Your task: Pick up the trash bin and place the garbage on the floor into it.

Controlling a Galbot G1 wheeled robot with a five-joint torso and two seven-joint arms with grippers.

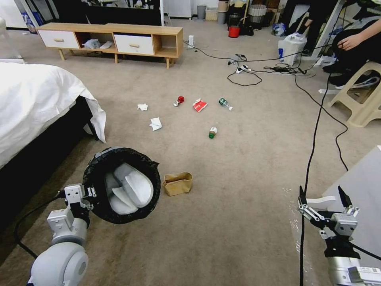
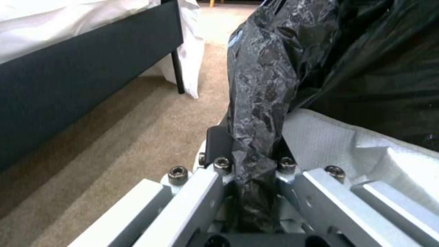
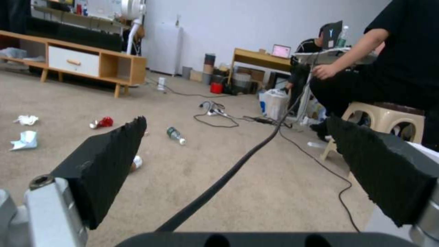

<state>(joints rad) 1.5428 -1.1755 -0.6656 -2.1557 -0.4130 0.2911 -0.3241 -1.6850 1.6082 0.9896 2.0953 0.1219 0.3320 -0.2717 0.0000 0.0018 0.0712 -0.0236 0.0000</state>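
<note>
The trash bin [image 1: 121,184], white with a crinkly black bag over its rim, is at the lower left beside the bed. My left gripper [image 1: 89,194] is shut on its near rim; the left wrist view shows the left gripper [image 2: 251,147] pinching the black bag [image 2: 283,61]. White pieces lie inside the bin. Garbage lies on the carpet: a brown paper bag [image 1: 177,183] right beside the bin, two tissues [image 1: 155,124], a red can [image 1: 179,100], a red-white wrapper [image 1: 199,105] and two bottles [image 1: 213,132]. My right gripper [image 1: 321,194] hangs open at the lower right, holding nothing.
A bed [image 1: 31,103] with a white sheet fills the left. A black cable [image 1: 313,131] runs across the floor by the right arm. A beige stool [image 1: 357,95] with a seated person, a white shopping bag [image 1: 291,47] and a wooden cabinet [image 1: 115,37] stand farther off.
</note>
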